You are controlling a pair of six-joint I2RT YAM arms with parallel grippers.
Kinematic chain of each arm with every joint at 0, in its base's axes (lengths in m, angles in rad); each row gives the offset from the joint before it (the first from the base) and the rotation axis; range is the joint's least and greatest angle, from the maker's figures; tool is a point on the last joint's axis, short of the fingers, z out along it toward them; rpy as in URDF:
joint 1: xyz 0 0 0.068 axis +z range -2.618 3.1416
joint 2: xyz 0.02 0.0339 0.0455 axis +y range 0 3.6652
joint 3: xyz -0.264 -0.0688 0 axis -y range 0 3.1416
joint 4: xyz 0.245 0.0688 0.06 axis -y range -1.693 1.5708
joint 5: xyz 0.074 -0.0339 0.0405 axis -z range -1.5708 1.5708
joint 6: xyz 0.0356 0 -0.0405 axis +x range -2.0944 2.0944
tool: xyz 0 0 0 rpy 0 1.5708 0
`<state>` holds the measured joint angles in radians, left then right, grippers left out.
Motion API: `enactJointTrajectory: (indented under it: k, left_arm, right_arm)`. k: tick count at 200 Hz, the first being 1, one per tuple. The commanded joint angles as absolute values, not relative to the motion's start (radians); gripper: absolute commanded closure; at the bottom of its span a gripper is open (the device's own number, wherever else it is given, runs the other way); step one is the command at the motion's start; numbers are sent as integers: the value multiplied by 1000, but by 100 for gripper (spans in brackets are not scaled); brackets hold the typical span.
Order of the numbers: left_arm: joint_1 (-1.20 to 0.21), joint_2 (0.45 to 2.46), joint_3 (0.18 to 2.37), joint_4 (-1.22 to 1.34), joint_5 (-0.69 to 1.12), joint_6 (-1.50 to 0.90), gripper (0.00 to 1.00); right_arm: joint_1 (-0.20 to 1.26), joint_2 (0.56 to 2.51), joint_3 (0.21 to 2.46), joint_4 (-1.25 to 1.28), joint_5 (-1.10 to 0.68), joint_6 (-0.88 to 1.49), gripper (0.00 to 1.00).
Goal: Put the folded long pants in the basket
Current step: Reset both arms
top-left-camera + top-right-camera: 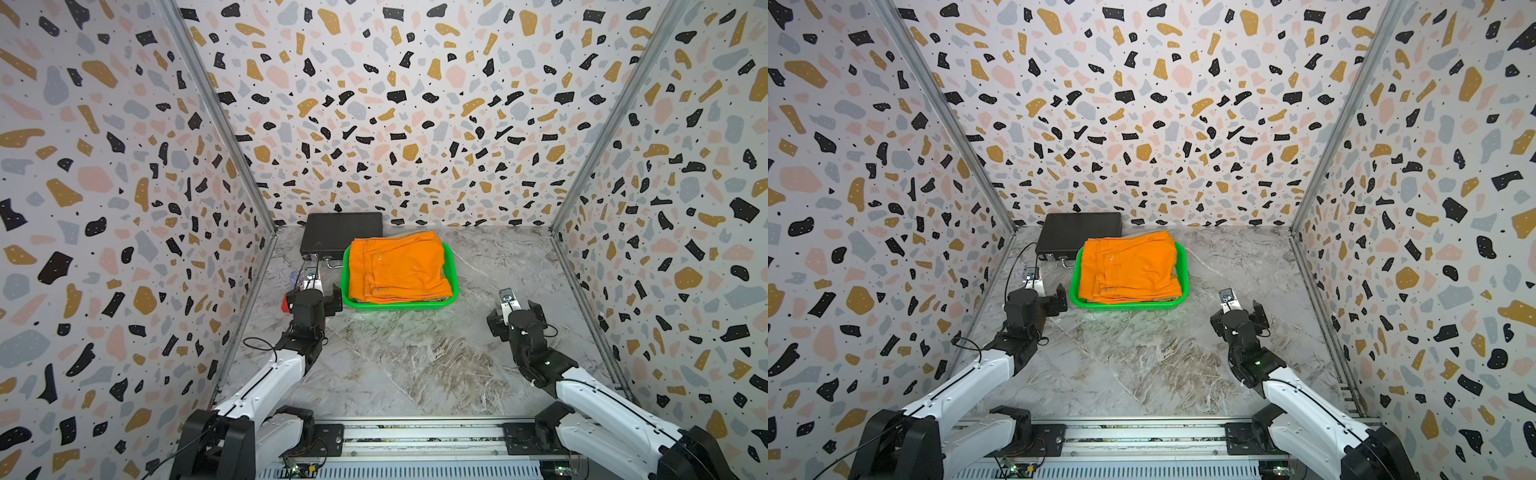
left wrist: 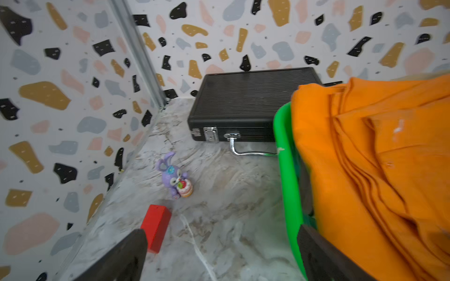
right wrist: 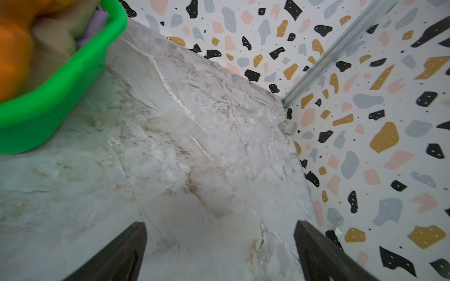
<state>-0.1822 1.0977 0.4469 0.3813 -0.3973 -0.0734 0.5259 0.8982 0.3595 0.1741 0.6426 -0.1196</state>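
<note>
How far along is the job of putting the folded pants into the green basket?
Done: the orange pants lie on top in the basket, with khaki cloth and lilac cloth showing beneath. In hand: nothing; the left tool and right tool are open and empty. Left: probably nothing, since no pants lie on the table.

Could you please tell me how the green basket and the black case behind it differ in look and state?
The basket is bright green and open-topped, filled with folded clothes, the orange pants on top. The black case is ribbed and shut, with a metal latch and handle. The basket stands farther out on the marble table, while the case lies against the back wall. Both are rectangular and rest flat on the table.
</note>
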Motion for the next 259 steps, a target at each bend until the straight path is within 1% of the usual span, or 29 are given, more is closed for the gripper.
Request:
enactJointTrajectory:
  k: [1,17,28,33,40,46,60,73,82,90,96,101,106,117,128,140,149,160,174,182,193,196,201,206,219,259]
  left_arm:
    - [-171,1133,399,511,-585,-159,0]
    - [-153,1126,388,533,-499,-103,0]
    - [-147,1163,378,612,-508,-78,0]
    - [-145,1169,394,586,-514,-88,0]
    - [-136,1170,414,545,-485,-95,0]
    - [-129,1176,418,541,-466,-94,0]
    - [-128,1175,418,534,-452,-91,0]
    - [-129,1146,395,527,-457,-103,0]
    - [-129,1137,373,522,-463,-97,0]
    - [-129,1143,358,510,-492,-124,0]
    - [-129,1161,348,504,-524,-165,0]
    - [-129,1184,340,518,-548,-198,0]
    - [-129,1209,342,543,-566,-192,0]
    - [-129,1245,399,487,-489,-132,0]
    - [-129,1312,387,611,-402,-61,0]
    - [-129,1397,337,808,-380,-33,0]
    - [-131,1411,309,833,-315,-18,0]
    - [-145,1434,297,904,-333,0,0]
    - [-154,1422,305,867,-339,-1,0]
    - [-171,1417,310,849,-375,5,0]
    - [-198,1421,287,897,-428,14,0]
    - [-207,1425,283,910,-448,18,0]
    - [-217,1430,279,929,-466,29,0]
    - [-219,1436,276,945,-470,30,0]
    - [-220,1440,274,956,-471,35,0]
    - [-219,1440,276,946,-471,32,0]
  right_arm:
    - [522,923,330,316,788,-118,0]
    - [513,976,263,462,796,-110,0]
    - [497,1042,211,587,807,-82,0]
    - [488,1079,196,674,822,-99,0]
    - [489,1120,207,706,841,-101,0]
    - [478,1158,209,756,798,-125,0]
    - [444,1283,202,969,737,-176,0]
    - [431,1411,214,1153,730,-258,0]
    - [430,1505,239,1226,740,-315,0]
    - [411,1599,245,1332,712,-346,0]
    - [410,1648,247,1422,776,-367,0]
    - [418,1645,260,1412,837,-356,0]
    - [410,1634,258,1397,837,-339,0]
    - [390,1616,250,1377,808,-309,0]
    - [378,1602,248,1350,785,-293,0]
    - [365,1586,253,1310,760,-278,0]
    - [352,1573,260,1262,732,-259,0]
    - [323,1542,277,1178,682,-225,0]
    - [249,1486,310,998,563,-142,0]
    - [187,1461,340,883,448,-86,0]
    - [80,1469,384,787,276,-3,0]
    - [50,1486,387,792,231,17,0]
    - [20,1508,363,873,163,25,0]
    - [15,1506,337,908,139,21,0]
    - [15,1510,314,955,149,20,0]
    - [14,1509,325,932,178,33,0]
